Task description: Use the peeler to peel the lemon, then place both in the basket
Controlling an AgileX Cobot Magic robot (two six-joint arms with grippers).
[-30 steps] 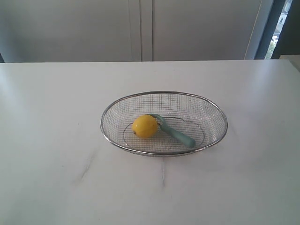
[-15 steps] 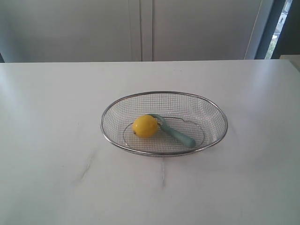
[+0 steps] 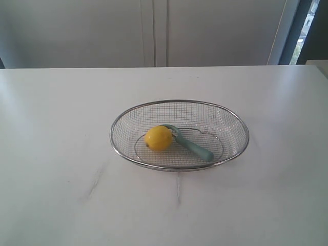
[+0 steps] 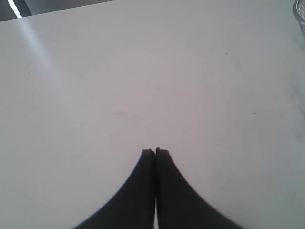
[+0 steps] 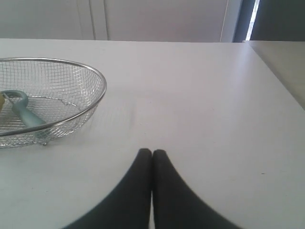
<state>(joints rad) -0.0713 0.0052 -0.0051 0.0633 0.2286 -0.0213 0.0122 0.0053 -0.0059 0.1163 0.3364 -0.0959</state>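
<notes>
Holds the left fingers (image 4: 138,191) pressed together, tips touching, above bare white bench (image 3: 61,128). Grips nothing. Catches only a sliver of wire rim at the very edge of the left wrist view.

Moving right, finds the basket (image 3: 179,101) standing on the bench a little right of centre, long side across the exterior view. Cradles the lemon (image 3: 158,138) in its left half, down on the mesh floor. Places the peeler (image 3: 195,147) just right of the lemon, also inside: looped head close against the fruit, actual contact hard to tell, teal handle slanting toward the near right rim.

Further right, holds the right fingers (image 5: 138,191) closed tight too, empty, above open bench and well apart from the basket. Shows one end of the basket and the peeler's head and handle in the right wrist view.
</notes>
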